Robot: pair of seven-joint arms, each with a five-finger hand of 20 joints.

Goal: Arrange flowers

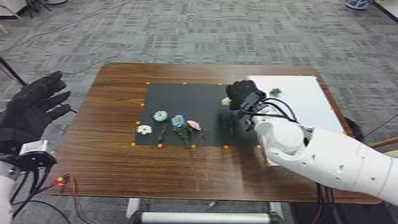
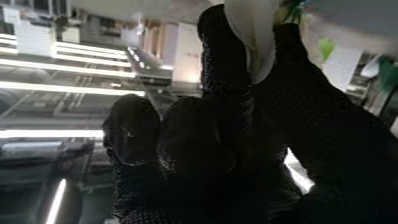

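Near side of the wooden table (image 1: 178,177): right arm (image 1: 342,160) comes in from the right corner and crosses over the white board (image 1: 298,105). Off the table's left edge, left hand (image 1: 31,107) is open, fingers extended, holding nothing. On the dark mat (image 1: 187,95), left to middle: small white flower (image 1: 144,129) nearest, then pale flower slightly farther, blue flower (image 1: 179,121), pink flower. Green stems of the last three point toward the near edge. Farther up, at the mat/board boundary, right hand (image 1: 242,94) has a white bloom (image 1: 226,101) pinched between thumb and finger; wrist view confirms petals in the pinch. Beyond it on the board, one small bluish flower (image 1: 275,92). Gray carpet (image 1: 204,35) behind.
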